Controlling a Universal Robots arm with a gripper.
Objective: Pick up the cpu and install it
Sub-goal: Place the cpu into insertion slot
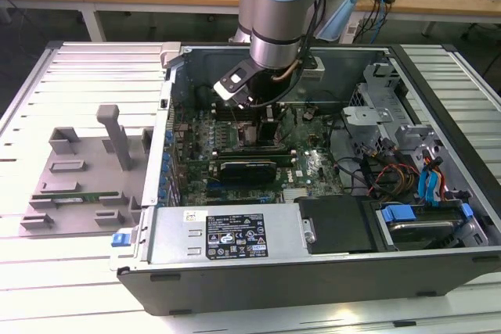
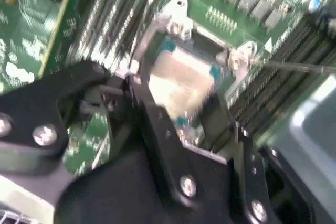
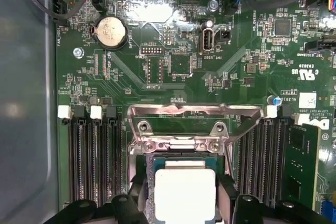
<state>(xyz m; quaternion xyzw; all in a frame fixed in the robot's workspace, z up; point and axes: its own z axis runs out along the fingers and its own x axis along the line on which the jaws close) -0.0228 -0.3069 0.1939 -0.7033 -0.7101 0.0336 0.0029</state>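
The cpu [image 3: 185,193], a small square chip with a silver-grey top plate, sits between my gripper's black fingers [image 3: 137,195] directly over the open socket on the green motherboard [image 3: 173,77]. My gripper [image 3: 185,203] looks open around the cpu, one finger at each side. The socket's metal bracket [image 3: 194,124] is flipped open beside it. In the second wrist view the cpu [image 2: 181,82] lies low over the socket frame [image 2: 178,11], with the gripper [image 2: 184,116] around it. In the exterior view the gripper [image 1: 270,127] reaches down into the open computer case [image 1: 313,263].
Black memory slots [image 3: 92,156] flank the socket on both sides, and a coin battery [image 3: 110,30] lies further off. Cables and drive bays [image 1: 407,170] fill the case toward the exterior view's right. A grey fixture tray [image 1: 78,177] with a green memory stick stands outside, at the exterior view's left.
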